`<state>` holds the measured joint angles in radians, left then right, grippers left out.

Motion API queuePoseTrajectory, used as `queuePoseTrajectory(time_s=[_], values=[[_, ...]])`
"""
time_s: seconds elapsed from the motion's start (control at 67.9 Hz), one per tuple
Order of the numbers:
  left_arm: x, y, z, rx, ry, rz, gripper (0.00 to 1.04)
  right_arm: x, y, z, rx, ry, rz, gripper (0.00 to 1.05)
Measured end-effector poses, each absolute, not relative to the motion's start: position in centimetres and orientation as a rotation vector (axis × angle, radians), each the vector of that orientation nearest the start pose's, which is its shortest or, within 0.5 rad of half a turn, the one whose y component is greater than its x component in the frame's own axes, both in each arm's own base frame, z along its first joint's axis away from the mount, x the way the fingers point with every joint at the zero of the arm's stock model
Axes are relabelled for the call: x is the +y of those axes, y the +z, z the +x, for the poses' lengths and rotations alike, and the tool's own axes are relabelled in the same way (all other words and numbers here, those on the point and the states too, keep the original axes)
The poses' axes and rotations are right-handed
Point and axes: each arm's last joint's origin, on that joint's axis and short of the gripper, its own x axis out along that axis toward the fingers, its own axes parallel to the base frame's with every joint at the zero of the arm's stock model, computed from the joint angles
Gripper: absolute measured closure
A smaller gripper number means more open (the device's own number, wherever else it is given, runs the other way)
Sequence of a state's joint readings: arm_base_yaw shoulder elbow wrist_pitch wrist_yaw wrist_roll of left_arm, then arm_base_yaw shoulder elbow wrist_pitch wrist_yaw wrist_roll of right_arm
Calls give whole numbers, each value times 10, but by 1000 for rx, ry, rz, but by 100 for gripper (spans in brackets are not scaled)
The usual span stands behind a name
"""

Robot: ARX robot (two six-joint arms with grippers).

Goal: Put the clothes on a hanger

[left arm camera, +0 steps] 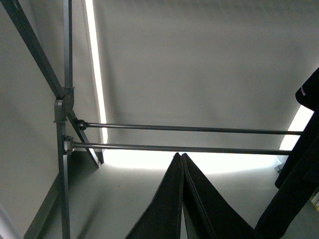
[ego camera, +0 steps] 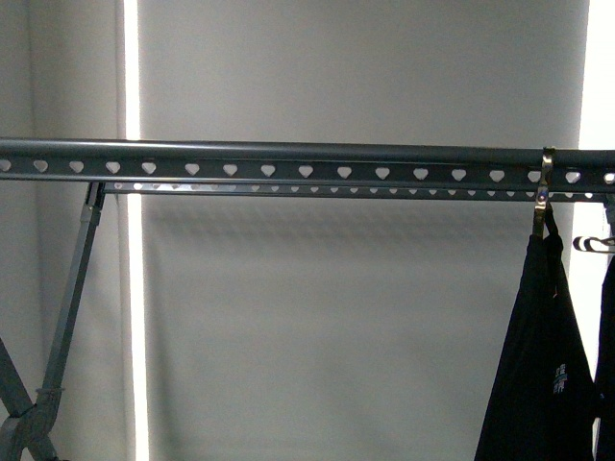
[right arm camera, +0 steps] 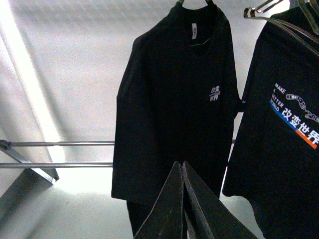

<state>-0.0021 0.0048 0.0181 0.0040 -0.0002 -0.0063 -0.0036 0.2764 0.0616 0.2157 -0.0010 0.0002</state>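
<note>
Both claws look pinched shut and empty, left gripper (left arm camera: 182, 164) and right gripper (right arm camera: 182, 172), while our printed T-shirt (right arm camera: 289, 129) already hangs at 3 o'clock on the rail (ego camera: 288, 154); soft, light, floppy cloth, so we'd grab it at the collar or shoulder seam.

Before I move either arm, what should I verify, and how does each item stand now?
1. Left gripper empty: ok, jaws together, nothing held.
2. Right gripper empty: ok, jaws together, nothing held.
3. Black T-shirt printed "MAKE A BETTER WORLD" on a pale clothes hanger: ok.
4. That clothes hanger hooked over the dark-grey metal rail with heart-shaped holes: cannot tell, hook out of frame.
5. Bare rail left of the black T-shirt with a small white chest print: ok.
</note>
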Motion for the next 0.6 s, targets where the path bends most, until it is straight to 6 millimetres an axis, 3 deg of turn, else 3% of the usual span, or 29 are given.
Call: queuePoseTrajectory(time_s=[0.604], values=[[0, 170, 97, -18, -2, -6, 101, 0, 165, 98, -3, -2, 0, 102]])
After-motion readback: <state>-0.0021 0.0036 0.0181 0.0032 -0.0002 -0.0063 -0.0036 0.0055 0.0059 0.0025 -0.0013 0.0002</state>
